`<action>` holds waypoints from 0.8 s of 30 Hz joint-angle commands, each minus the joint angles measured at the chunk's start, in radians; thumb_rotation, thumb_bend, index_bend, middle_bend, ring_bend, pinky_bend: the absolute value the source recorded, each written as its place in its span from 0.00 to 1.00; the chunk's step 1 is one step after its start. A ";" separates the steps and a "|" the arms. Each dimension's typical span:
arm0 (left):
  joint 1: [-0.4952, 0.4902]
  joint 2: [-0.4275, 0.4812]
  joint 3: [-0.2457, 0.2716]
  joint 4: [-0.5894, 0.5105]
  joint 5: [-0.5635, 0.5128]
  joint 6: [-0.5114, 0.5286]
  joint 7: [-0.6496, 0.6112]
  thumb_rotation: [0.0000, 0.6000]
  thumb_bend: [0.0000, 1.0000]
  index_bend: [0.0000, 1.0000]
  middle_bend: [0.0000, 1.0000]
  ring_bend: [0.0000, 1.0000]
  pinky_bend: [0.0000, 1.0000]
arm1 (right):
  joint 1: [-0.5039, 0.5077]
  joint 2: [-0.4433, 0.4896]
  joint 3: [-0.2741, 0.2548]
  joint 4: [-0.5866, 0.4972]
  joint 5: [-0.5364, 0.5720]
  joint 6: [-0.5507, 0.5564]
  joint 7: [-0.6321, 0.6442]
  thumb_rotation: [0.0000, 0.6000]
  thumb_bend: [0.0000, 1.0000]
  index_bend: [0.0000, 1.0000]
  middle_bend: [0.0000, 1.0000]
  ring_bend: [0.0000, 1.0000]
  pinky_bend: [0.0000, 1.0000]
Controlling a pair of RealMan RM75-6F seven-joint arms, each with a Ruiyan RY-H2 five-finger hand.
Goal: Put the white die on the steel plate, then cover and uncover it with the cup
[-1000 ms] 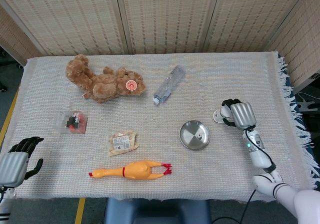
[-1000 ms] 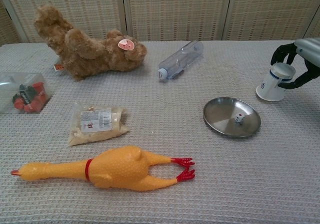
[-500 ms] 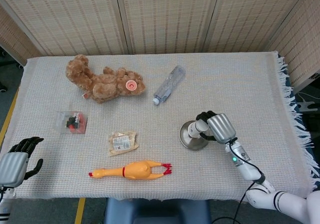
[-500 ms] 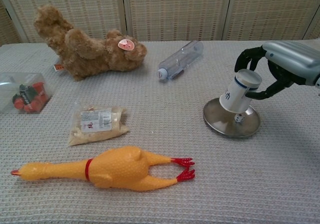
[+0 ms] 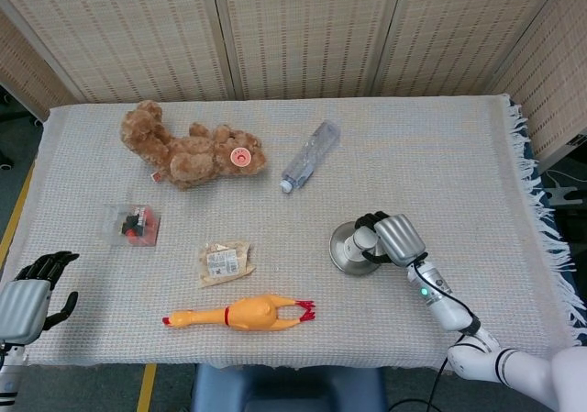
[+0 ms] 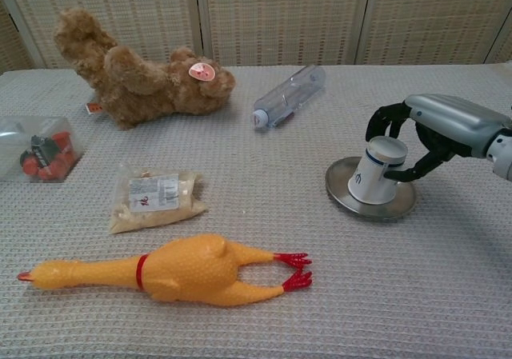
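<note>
A white cup (image 6: 378, 172) with a blue band stands upside down on the steel plate (image 6: 348, 197), slightly tilted, and my right hand (image 6: 436, 129) grips it from the side. The white die is hidden under the cup. From the head view the same cup (image 5: 363, 239) sits on the plate (image 5: 343, 252) with my right hand (image 5: 394, 238) around it. At the table's front left corner my left hand (image 5: 27, 297) hangs off the edge, fingers apart and holding nothing.
A yellow rubber chicken (image 6: 172, 275) lies at the front. A snack bag (image 6: 154, 197), a small clear bag of red pieces (image 6: 40, 153), a brown teddy bear (image 6: 136, 81) and a clear plastic bottle (image 6: 290, 94) lie further back and left.
My right hand carried the cup from the right side of the table over to the plate and lowered it over the die. The left hand stayed put.
</note>
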 commanded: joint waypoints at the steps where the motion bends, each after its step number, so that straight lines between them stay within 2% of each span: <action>1: 0.000 0.000 -0.001 0.000 -0.001 0.001 0.000 1.00 0.40 0.20 0.18 0.17 0.31 | 0.012 -0.030 -0.006 0.047 -0.016 -0.007 0.049 1.00 0.13 0.44 0.43 0.37 0.72; 10: 0.000 0.001 0.004 -0.001 0.005 -0.001 0.001 1.00 0.40 0.20 0.18 0.17 0.31 | 0.027 -0.024 -0.030 0.011 -0.049 -0.037 0.237 1.00 0.13 0.45 0.43 0.37 0.72; 13: 0.000 0.001 0.002 -0.001 0.005 0.002 0.000 1.00 0.40 0.20 0.18 0.17 0.31 | 0.030 -0.021 -0.034 0.008 -0.057 -0.038 0.253 1.00 0.13 0.45 0.43 0.37 0.72; 18: 0.000 0.001 -0.001 -0.003 0.000 0.001 0.000 1.00 0.40 0.20 0.18 0.17 0.31 | 0.026 -0.050 -0.025 0.072 -0.063 0.004 0.179 1.00 0.13 0.45 0.43 0.37 0.72; 24: 0.000 0.001 0.003 -0.001 0.005 0.001 0.001 1.00 0.40 0.20 0.18 0.17 0.31 | 0.020 -0.129 -0.003 0.238 -0.072 0.088 0.047 1.00 0.13 0.45 0.43 0.37 0.72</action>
